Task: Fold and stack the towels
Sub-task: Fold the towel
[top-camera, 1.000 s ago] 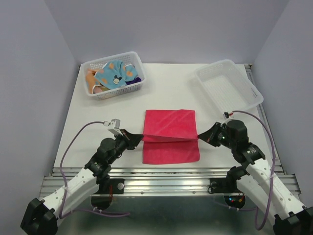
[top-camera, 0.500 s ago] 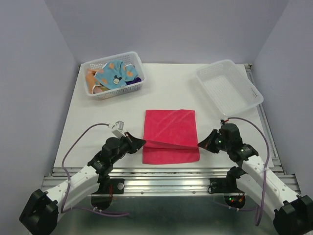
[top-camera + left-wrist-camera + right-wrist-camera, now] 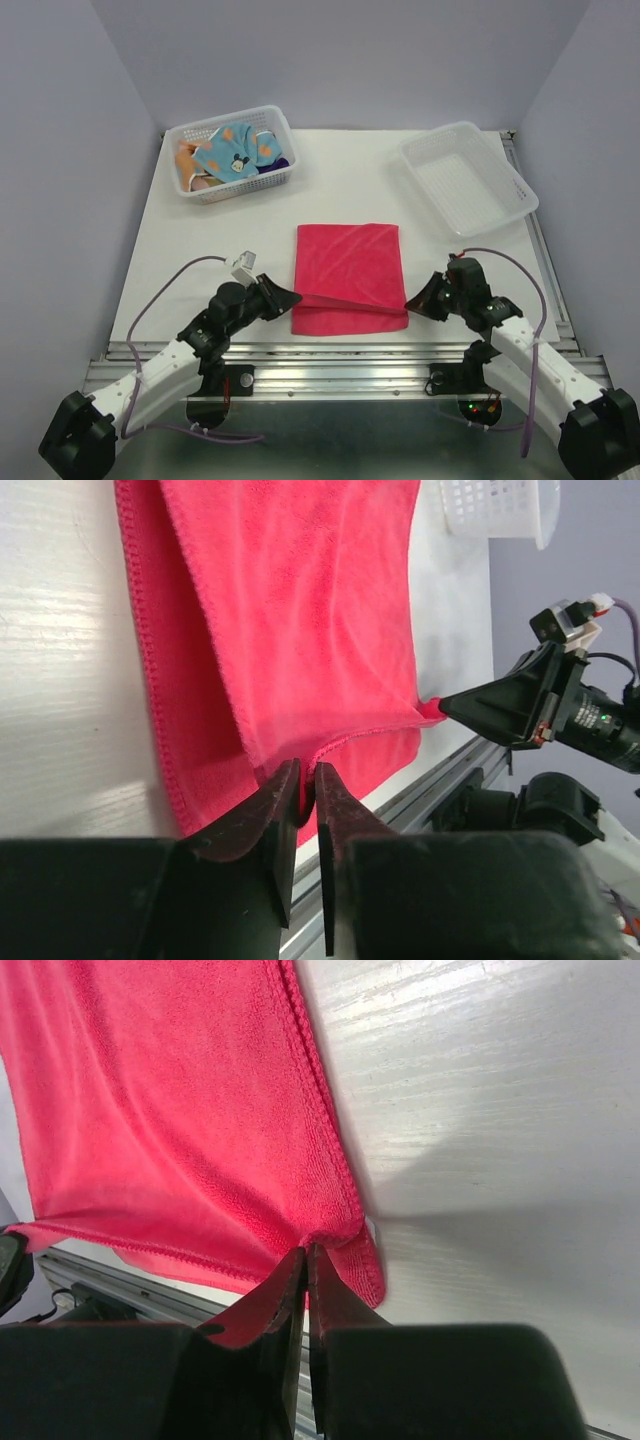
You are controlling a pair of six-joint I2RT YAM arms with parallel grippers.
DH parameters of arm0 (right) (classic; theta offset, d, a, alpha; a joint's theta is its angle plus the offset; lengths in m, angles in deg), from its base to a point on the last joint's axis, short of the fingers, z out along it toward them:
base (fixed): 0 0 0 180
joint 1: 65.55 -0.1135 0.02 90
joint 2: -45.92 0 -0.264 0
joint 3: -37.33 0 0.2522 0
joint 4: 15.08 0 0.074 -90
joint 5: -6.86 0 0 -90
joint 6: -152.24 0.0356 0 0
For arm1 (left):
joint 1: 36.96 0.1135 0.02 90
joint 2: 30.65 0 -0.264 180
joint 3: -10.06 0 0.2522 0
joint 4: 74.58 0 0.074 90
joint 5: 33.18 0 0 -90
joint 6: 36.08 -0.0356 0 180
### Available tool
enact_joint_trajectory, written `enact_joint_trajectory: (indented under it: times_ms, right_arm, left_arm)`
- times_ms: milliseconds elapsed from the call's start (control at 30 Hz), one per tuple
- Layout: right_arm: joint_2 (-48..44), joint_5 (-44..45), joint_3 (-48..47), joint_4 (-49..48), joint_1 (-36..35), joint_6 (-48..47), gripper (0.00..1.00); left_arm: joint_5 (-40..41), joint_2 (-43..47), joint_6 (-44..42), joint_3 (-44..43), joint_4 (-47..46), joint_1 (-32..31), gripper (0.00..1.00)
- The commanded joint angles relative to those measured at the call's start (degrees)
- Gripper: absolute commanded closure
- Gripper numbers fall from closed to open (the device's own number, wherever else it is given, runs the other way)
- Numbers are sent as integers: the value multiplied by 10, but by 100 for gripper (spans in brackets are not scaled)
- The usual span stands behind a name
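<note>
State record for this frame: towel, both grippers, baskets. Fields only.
pink-red towel: folded over, top layer's edge just short of the near hem
left gripper: shut on top layer's near-left corner
right gripper: shut on top layer's near-right corner
left basket: far left, holds blue spotted towel and others
right basket: far right, apart from both arms

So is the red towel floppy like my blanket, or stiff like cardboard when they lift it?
Probably floppy: the red towel sags between the left gripper and right gripper pinching its corners. Likely light too: two tiny pinches hold it up. Its fuzzy surface probably won't slip much.
</note>
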Motion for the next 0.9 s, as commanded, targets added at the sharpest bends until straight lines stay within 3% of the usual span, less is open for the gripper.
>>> enact_joint_trajectory:
  times_ms: [0, 300, 333, 367, 533, 633, 700, 800, 867]
  right_arm:
    - [-13, -3, 11, 17, 1, 1, 87]
    - [-42, -42, -7, 59, 1, -20, 39]
    - [-47, -38, -22, 65, 1, -28, 37]
    - [-50, -23, -31, 76, 1, -36, 31]
    - [-37, 25, -72, 68, 1, -69, 0]
    - [-5, 18, -92, -7, 1, -78, 0]
    - [22, 29, -121, -32, 1, -85, 0]
    - [96, 91, -181, -40, -3, -114, 0]
    - [154, 152, -204, -44, -13, -118, 0]
  left_arm:
    - [-22, 42, 19, 80, 41, -5, 72]
    - [-47, 161, 39, 49, 178, -6, 41]
    - [-46, 171, 40, 48, 179, -6, 8]
    - [-40, 180, 40, 47, 179, -6, 1]
    - [50, 173, 20, -9, 198, -6, 1]
    - [156, 96, -9, -72, 199, -5, 1]
    - [186, 37, -27, -106, 190, -6, 1]
    - [230, -157, -53, -220, 198, -5, 1]
    - [264, -235, -69, -266, 202, -2, 1]
